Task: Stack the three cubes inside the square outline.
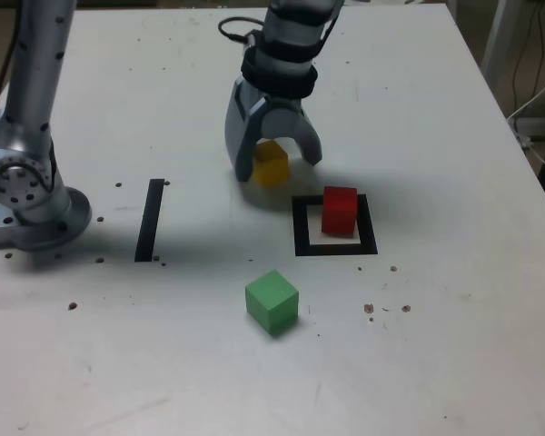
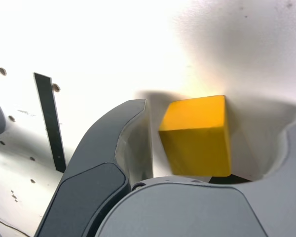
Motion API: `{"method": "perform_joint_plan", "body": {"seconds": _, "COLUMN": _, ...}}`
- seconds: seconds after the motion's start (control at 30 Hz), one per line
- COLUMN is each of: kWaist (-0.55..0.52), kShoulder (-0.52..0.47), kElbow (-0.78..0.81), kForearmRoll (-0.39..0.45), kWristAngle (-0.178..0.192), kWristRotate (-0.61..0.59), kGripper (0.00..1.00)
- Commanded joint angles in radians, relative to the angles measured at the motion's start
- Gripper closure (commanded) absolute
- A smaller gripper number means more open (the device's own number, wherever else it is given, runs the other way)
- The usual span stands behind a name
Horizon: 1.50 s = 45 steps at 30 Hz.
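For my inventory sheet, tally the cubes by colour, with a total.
Red cube: 1
Yellow cube: 1
Green cube: 1
Total: 3

The gripper [image 1: 284, 162] partly hides the yellow cube [image 1: 271, 166] in the exterior view; the arm's upper part [image 1: 302, 14] is cut off.

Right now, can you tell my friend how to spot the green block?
Find the black square outline on the white table. In the exterior view, the green block sits in front of it, toward the left, outside the tape. Unlike the red block, it isn't within the outline, and no gripper fingers surround it.
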Motion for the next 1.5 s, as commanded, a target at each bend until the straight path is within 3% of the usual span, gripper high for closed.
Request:
{"method": "perform_joint_plan", "body": {"seconds": 0.0, "kWaist": 0.001, "kShoulder": 0.009, "kElbow": 0.002, "kForearmRoll": -0.013, "kWristAngle": 0.0, "kWristRotate": 0.004, "kGripper": 0.38}}
{"method": "perform_joint_plan", "body": {"seconds": 0.13, "kWaist": 0.001, "kShoulder": 0.012, "kElbow": 0.003, "kForearmRoll": -0.046, "kWristAngle": 0.013, "kWristRotate": 0.01, "kGripper": 0.65}}
{"method": "perform_joint_plan", "body": {"seconds": 0.23, "kWaist": 0.001, "kShoulder": 0.012, "kElbow": 0.006, "kForearmRoll": -0.063, "kWristAngle": 0.02, "kWristRotate": 0.013, "kGripper": 0.75}}
{"method": "perform_joint_plan", "body": {"seconds": 0.73, "kWaist": -0.001, "kShoulder": -0.003, "kElbow": 0.014, "kForearmRoll": -0.063, "kWristAngle": 0.016, "kWristRotate": 0.018, "kGripper": 0.75}}
{"method": "perform_joint_plan", "body": {"seconds": 0.9, "kWaist": -0.024, "kShoulder": -0.042, "kElbow": -0.009, "kForearmRoll": -0.047, "kWristAngle": 0.036, "kWristRotate": 0.02, "kGripper": 0.75}}
{"method": "perform_joint_plan", "body": {"seconds": 1.17, "kWaist": -0.122, "kShoulder": -0.071, "kElbow": -0.174, "kForearmRoll": 0.085, "kWristAngle": 0.082, "kWristRotate": 0.035, "kGripper": 0.75}}
{"method": "perform_joint_plan", "body": {"seconds": 1.47, "kWaist": -0.212, "kShoulder": -0.003, "kElbow": -0.349, "kForearmRoll": 0.212, "kWristAngle": 0.051, "kWristRotate": 0.085, "kGripper": 0.75}}
